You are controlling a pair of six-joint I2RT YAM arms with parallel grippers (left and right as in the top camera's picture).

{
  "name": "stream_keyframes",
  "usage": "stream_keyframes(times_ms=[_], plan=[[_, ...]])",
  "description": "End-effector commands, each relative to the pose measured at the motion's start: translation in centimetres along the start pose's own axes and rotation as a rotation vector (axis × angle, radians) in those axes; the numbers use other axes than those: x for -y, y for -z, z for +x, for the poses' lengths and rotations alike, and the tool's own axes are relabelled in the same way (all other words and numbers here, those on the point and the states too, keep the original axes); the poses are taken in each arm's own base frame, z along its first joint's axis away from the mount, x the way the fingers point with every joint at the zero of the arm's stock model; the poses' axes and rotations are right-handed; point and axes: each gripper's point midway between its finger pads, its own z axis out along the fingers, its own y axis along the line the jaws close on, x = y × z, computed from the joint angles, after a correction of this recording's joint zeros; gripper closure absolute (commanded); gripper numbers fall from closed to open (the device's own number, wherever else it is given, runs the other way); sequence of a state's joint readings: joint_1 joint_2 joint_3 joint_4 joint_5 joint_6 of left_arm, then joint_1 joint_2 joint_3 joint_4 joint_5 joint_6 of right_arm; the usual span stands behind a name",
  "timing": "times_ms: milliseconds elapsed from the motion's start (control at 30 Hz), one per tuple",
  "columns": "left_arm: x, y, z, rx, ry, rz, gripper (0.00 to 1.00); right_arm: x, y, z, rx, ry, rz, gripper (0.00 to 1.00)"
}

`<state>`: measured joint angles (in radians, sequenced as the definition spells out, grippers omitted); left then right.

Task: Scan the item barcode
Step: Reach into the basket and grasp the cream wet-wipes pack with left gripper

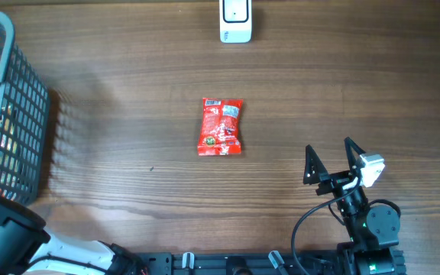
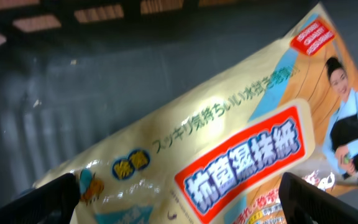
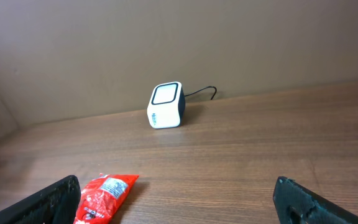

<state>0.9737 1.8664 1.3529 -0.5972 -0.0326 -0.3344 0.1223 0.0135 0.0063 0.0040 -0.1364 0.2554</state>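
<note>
— Where are the right gripper's (image 1: 329, 147) jaws?

— Spread wide, with nothing between them. It hangs well above the brown wood-grain table (image 1: 128, 176).

— And the red crinkly plastic snack packet (image 1: 221, 127)?

— It lies flat on the table, ahead of those jaws and off to their left, well apart from both fingers. In the right wrist view only its far end shows, just inside the left finger (image 3: 55, 199). The barcode label is at the far end of the packet, facing up.

— The scanner?

— The white cube-shaped barcode scanner with a dark window (image 1: 235, 21) stands farther ahead of the right jaws, past the packet, slightly left of their centre line. A thin dark cable trails off behind it.

— What about the left gripper (image 2: 179, 180)?

— Its jaws are spread too. They are down inside the dark grey plastic mesh basket (image 1: 14, 114). A pale yellow soft pack of wipes with red and blue print (image 2: 229, 137) lies tilted right in front of them and fills the span between the two fingers. I cannot tell whether either finger touches it.
</note>
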Motion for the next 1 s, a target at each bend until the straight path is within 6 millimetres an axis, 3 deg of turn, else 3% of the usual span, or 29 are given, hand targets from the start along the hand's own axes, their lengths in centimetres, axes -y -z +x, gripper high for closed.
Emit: stream_keyframes(times_ms=[0, 100, 267, 467, 567, 667, 833, 867, 900, 967], plan=[[-0.2, -1.2, 0.3, -0.01, -0.017, -0.015, 0.0, 0.3, 0.0, -0.2, 0.012, 0.018, 0.013, 0.0], [-0.5, -1.5, 0.4, -0.009, -0.017, -0.035, 0.0, 0.3, 0.0, -0.2, 0.012, 0.018, 0.013, 0.0], [-4.1, -1.0, 0.0, 0.029, -0.025, -0.237, 0.0, 0.3, 0.0, -0.2, 0.012, 0.018, 0.013, 0.0], [-3.7, -1.1, -0.3, 0.037, -0.025, -0.219, 0.0, 0.3, 0.0, -0.2, 0.012, 0.018, 0.013, 0.0], [-2.5, -1.5, 0.0, 0.018, -0.029, -0.147, 0.0, 0.3, 0.0, -0.2, 0.012, 0.018, 0.013, 0.0], [-1.1, -2.7, 1.0, -0.033, -0.079, -0.062, 0.0, 0.3, 0.0, -0.2, 0.012, 0.018, 0.013, 0.0], [-1.0, -4.6, 2.5, -0.093, -0.08, -0.047, 0.0, 0.3, 0.0, -0.2, 0.012, 0.018, 0.013, 0.0], [-1.0, -4.7, 2.5, -0.095, -0.08, -0.048, 0.03, 0.3, 0.0, -0.2, 0.012, 0.018, 0.013, 0.0], [-1.0, -4.7, 2.5, -0.094, -0.08, -0.048, 0.12, 0.3, 0.0, -0.2, 0.012, 0.018, 0.013, 0.0], [-1.0, -4.7, 2.5, -0.093, -0.08, -0.048, 0.58, 0.3, 0.0, -0.2, 0.012, 0.018, 0.013, 0.0]])
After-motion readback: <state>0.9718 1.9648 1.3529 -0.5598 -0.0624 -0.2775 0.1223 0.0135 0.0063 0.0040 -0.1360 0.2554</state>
